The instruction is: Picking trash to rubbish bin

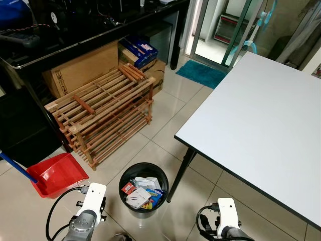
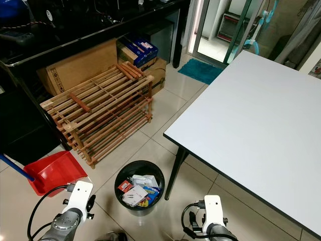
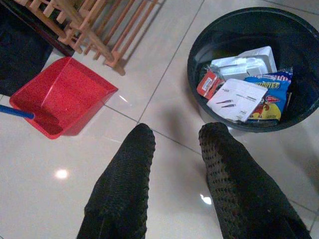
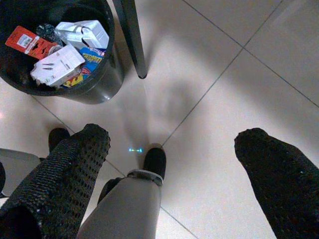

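Flanking trash-filled bin (image 1: 144, 193), both pincers empty

The pale tiled floor (image 1: 165, 108) carries a black rubbish bin (image 1: 144, 169) holding packets, a red dustpan (image 1: 56, 173) just to its left, a wooden slatted rack (image 1: 103, 113), cardboard boxes (image 1: 83, 68) and the white table's leg (image 1: 181, 173).

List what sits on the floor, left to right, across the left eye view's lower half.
Dustpan → bin → table leg.
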